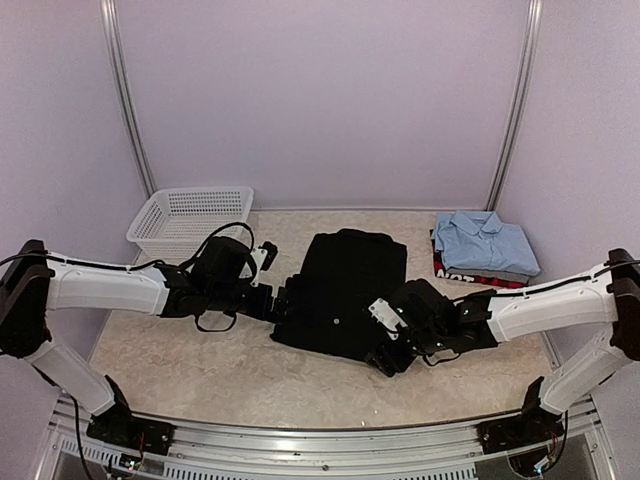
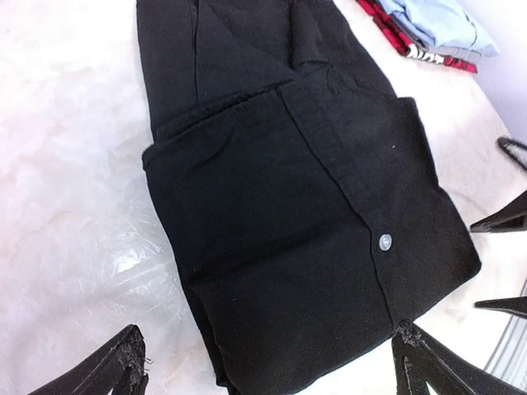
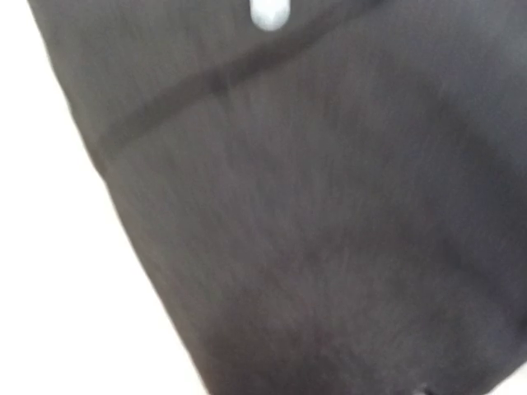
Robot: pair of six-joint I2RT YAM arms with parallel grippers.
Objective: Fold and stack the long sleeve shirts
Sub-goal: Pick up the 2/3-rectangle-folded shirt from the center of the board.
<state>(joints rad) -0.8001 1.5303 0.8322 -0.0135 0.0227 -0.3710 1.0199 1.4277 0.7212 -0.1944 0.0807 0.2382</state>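
Both arms stretch inward from the sides with wrists low, the left end effector [image 1: 278, 300] spread wide (tips angled downward), the right end effector [image 1: 388, 358] facing it, its fingers [image 2: 498, 222] apart.

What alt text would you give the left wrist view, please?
A folded black shirt lies on the pale table, one white button showing. The left gripper is open, its fingertips at the bottom corners; a blue shirt sits on a red-and-black shirt at top right.
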